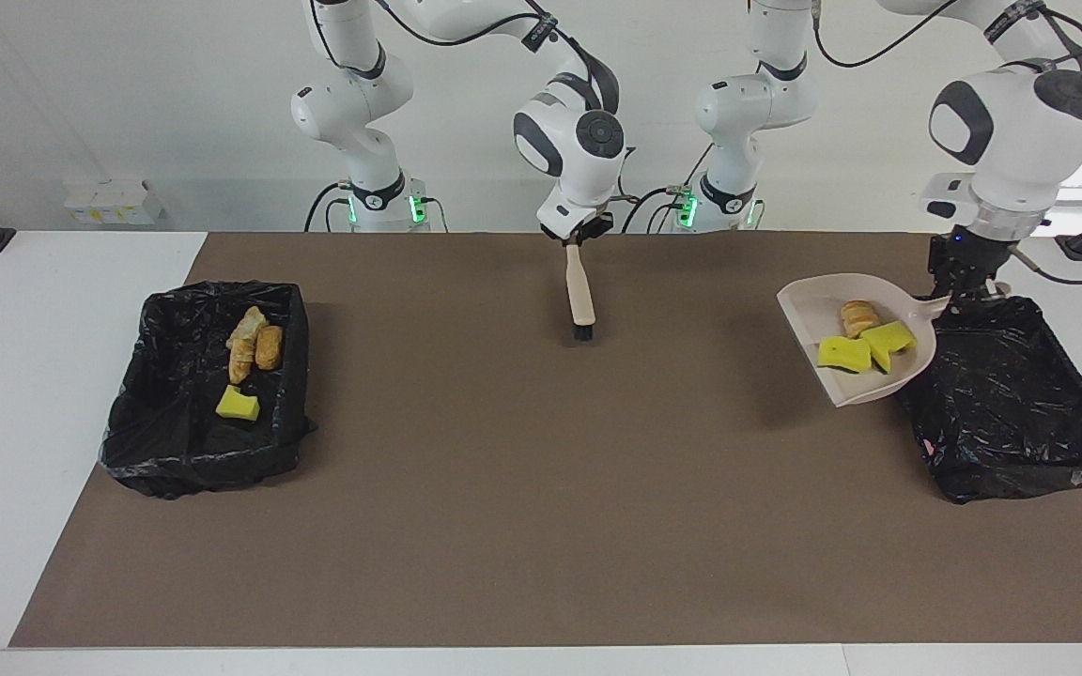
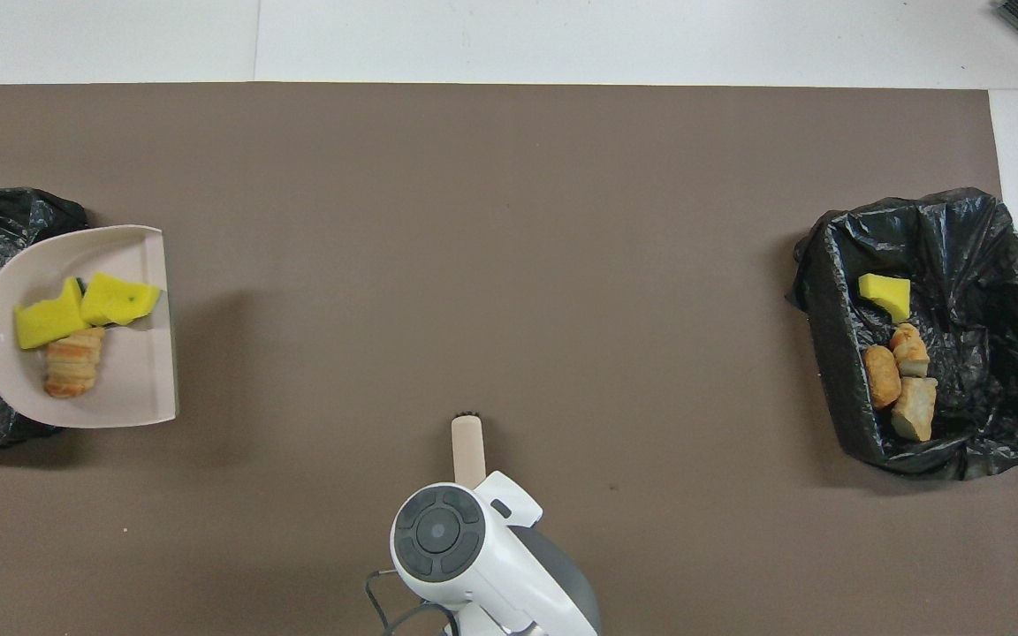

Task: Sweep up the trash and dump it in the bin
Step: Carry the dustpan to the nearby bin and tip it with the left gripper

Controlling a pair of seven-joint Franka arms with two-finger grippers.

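Tabletop [image 1: 541, 526]: white, with a big brown mat [image 2: 509, 221] over most of it.
Dustpan [image 1: 856, 324]: up in the air at the rim of the empty bin [image 1: 1011, 394], carrying the trash [image 1: 865, 343], two yellow chunks plus a bread lump.
Other bin [image 1: 208, 404]: well away from the dustpan, on the right arm's side, already has bread lumps and one yellow chunk.
Left gripper [image 1: 964, 282]: clamped on the dustpan handle, only the facing view shows it.
Right gripper [image 1: 579, 230]: closed on the brush [image 1: 580, 296], over the mat.
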